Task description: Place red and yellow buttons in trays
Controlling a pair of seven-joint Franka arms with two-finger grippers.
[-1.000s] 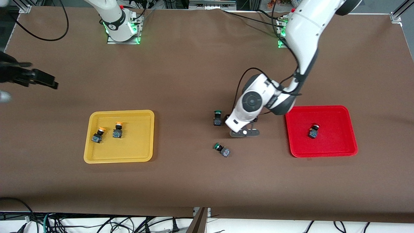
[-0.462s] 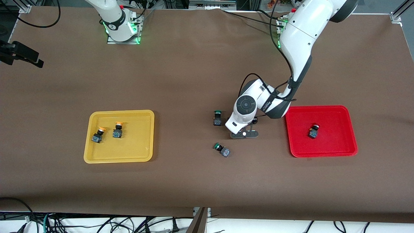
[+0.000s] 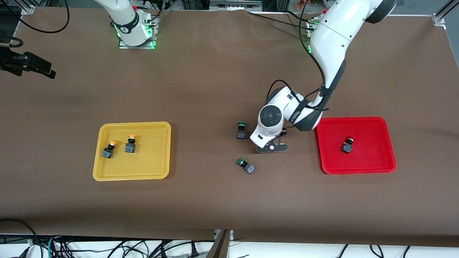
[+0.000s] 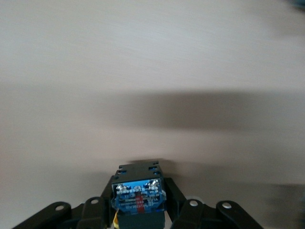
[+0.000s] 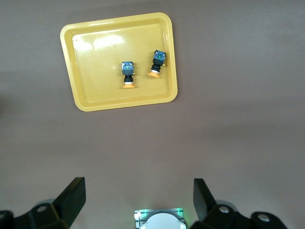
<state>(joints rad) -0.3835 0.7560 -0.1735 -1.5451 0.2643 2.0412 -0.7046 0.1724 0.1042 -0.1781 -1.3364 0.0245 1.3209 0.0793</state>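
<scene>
Nearest the front camera, a green-capped push-button switch with a dark blocky body (image 3: 246,166) lies on its side on the brown table cover (image 3: 215,200); it is not a task item.

Just farther off, the left gripper (image 3: 271,147) is down at the table, its fingers closed on a small dark-bodied button with a blue label plate (image 4: 138,198). Its cap is hidden, so its colour is judged red from the count of buttons already placed. A second green-capped switch (image 3: 241,130) lies on its side beside the gripper.

The shallow red plastic tray (image 3: 373,157) lies near the left gripper, toward the left arm's end of the table, its long axis along the table. It holds one red-capped button (image 3: 348,145). The left arm is the nearer arm.

The shallow yellow plastic tray (image 3: 150,161), toward the right arm's end, holds both yellow-capped buttons (image 3: 108,149).

The right gripper (image 5: 138,200) waits high over the right arm's end, fingers spread apart and empty.
</scene>
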